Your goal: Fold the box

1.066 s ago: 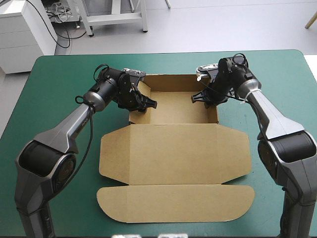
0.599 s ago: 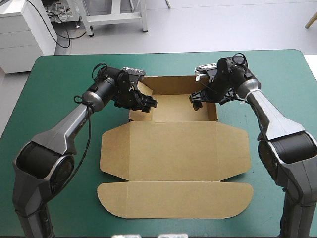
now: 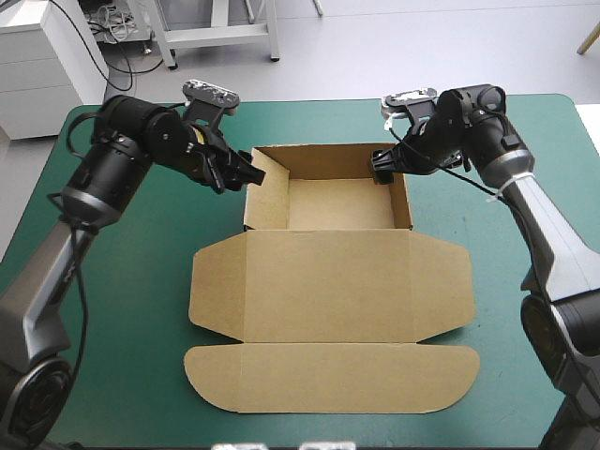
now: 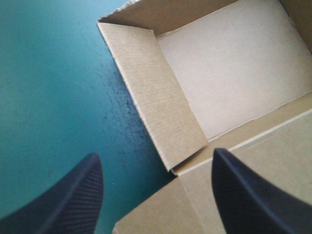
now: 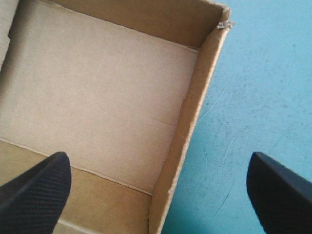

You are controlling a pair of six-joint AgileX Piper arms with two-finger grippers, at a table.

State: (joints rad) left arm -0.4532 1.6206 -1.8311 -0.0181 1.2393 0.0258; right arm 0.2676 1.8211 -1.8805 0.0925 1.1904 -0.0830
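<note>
The brown box (image 3: 337, 202) stands as an open tray at the table's middle back, its lid (image 3: 328, 291) lying flat toward the front. My left gripper (image 3: 239, 173) hovers open just outside the tray's left wall (image 3: 267, 187), which leans inward. In the left wrist view the gripper (image 4: 156, 195) holds nothing, and the leaning wall (image 4: 161, 102) lies ahead of it. My right gripper (image 3: 382, 167) is wide open above the far end of the right wall (image 3: 410, 202). In the right wrist view the gripper (image 5: 158, 195) straddles that upright wall (image 5: 187, 131) without touching it.
The lid's rounded front flap (image 3: 328, 380) reaches close to the table's front edge. The teal-green cover (image 3: 112, 281) shows on both sides of the box and behind it.
Both grippers have pulled out of the tray: the left arm drew back to the left and rose, and the right gripper moved up toward the far right corner and opened wide.
</note>
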